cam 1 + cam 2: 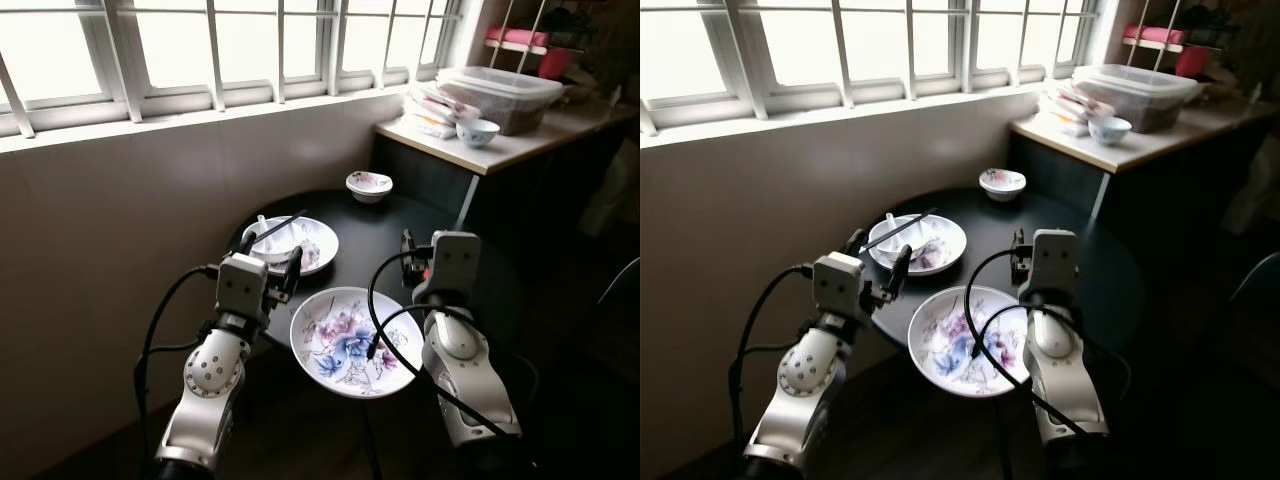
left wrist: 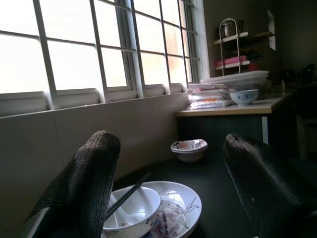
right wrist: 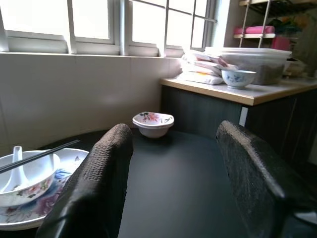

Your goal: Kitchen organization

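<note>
Dishes sit on a round black desk (image 1: pixel 460 250) by the window, and both arms are raised over its near edge. Nearest is a big flowered plate (image 1: pixel 345 340), empty, lying flat between the two arms and hanging a little past the near rim. The left claw (image 1: pixel 268 262) hovers just left of it with its two black fingers (image 2: pixel 84 183) spread apart and nothing between them. The right claw (image 3: pixel 173 173) hovers just right of the plate, fingers wide apart too, holding nothing. A bit farther, on the left side, a second flowered plate (image 1: pixel 318 245) carries a white bowl (image 2: pixel 131 208) with a spoon (image 3: pixel 15 166) in it and dark chopsticks (image 1: pixel 285 226) lying across the top. Far back on the desk sits a small flowered bowl (image 1: pixel 369 185), well apart from the rest. Beyond that a pale desk (image 1: pixel 500 150) holds another bowl (image 1: pixel 478 131) and flat boxes (image 1: pixel 500 90). The job looks like it has barely begun. A good first pick is probably the near plate: slide one finger under the part that sticks out, close slowly on the rim, and lift it level. Go gently near the far plate, because the chopsticks could roll off.
</note>
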Motion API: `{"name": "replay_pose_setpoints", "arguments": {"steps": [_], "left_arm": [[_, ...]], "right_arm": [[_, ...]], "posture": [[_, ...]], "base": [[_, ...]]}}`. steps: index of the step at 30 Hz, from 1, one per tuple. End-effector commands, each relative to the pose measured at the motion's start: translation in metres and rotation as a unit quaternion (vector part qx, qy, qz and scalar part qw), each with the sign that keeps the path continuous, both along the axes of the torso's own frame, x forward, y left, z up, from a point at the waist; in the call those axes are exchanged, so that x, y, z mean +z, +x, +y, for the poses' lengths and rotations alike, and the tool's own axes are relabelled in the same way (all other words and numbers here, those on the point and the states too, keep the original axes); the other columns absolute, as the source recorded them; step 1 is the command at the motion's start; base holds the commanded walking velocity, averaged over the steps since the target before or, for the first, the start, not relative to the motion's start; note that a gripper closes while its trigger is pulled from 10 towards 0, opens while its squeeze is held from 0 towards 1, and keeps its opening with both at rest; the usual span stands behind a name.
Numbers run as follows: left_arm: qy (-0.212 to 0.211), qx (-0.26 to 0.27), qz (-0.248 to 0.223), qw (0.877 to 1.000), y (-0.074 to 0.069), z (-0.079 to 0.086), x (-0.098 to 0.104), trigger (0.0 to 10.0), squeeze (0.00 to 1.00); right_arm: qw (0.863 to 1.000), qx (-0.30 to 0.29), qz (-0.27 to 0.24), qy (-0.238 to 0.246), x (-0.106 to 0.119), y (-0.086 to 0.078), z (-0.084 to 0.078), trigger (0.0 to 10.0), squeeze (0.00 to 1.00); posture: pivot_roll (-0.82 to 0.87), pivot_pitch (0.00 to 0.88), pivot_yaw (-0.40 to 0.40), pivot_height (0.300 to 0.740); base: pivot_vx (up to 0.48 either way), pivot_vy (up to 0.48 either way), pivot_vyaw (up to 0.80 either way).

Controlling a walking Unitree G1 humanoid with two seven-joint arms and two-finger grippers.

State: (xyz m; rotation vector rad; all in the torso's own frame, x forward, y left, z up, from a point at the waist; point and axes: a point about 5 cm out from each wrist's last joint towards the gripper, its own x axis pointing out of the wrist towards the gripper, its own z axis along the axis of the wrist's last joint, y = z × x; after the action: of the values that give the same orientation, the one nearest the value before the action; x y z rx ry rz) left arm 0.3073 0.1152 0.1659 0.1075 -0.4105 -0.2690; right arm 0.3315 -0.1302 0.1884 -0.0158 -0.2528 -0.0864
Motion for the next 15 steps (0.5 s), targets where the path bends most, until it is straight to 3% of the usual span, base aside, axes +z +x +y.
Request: {"name": "replay_pose_setpoints", "arguments": {"steps": [1,15], "left_arm": [[0.001,-0.004,0.000,1.000,-0.001,-0.002,0.000,10.0,0.00],[0.007,-0.002,0.009,1.000,-0.001,-0.001,-0.005,10.0,0.00]], "right_arm": [[1.000,-0.010,0.018,0.002,-0.005,0.001,-0.005,10.0,0.00],[0.993,-0.039,0.102,0.054,-0.029,0.005,-0.019,10.0,0.00]], "posture": [[0.04,0.000,-0.056,0.740],[0.04,0.000,-0.054,0.740]], "base": [[0.000,0.000,0.00],[0.000,0.000,0.00]]}}
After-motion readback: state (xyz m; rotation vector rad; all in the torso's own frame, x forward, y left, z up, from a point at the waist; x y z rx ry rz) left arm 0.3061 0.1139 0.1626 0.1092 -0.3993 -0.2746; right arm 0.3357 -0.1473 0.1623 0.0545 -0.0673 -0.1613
